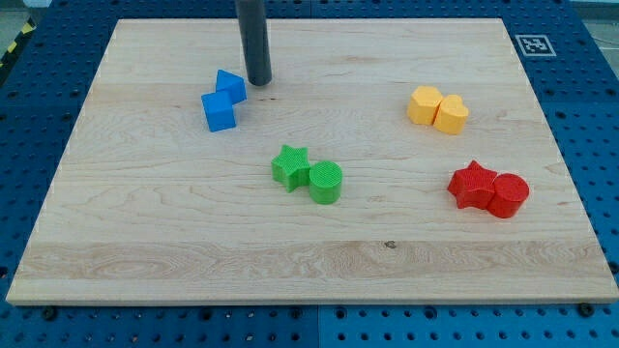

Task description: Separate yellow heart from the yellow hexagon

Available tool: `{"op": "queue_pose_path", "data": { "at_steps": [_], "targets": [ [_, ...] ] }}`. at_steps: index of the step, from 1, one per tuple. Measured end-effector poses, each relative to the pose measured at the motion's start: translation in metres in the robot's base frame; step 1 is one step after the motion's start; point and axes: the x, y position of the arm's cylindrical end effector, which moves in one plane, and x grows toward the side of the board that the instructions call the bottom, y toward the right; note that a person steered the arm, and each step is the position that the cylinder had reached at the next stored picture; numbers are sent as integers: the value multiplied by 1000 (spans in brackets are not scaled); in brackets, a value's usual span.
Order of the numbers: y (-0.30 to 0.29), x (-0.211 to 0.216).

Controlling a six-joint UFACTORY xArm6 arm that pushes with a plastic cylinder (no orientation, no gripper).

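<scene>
The yellow hexagon (424,104) and the yellow heart (452,114) sit touching side by side at the view's upper right of the wooden board (145,242), the heart on the right. My tip (258,81) rests on the board at the upper middle-left, far to the left of both yellow blocks. It stands just to the right of the upper blue block (230,85).
A blue cube (219,111) touches the upper blue block from below-left. A green star (290,165) and a green cylinder (326,182) touch at the board's middle. A red star (471,184) and a red cylinder (509,194) touch at the right.
</scene>
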Motion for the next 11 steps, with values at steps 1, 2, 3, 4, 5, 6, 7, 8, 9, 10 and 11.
{"op": "queue_pose_path", "data": {
  "at_steps": [1,2,3,4,5,6,7,8,9,10,11],
  "targets": [
    [19,2],
    [37,9],
    [51,18],
    [65,26],
    [87,31],
    [102,36],
    [130,46],
    [144,53],
    [151,61],
    [165,62],
    [187,62]
  ]
}}
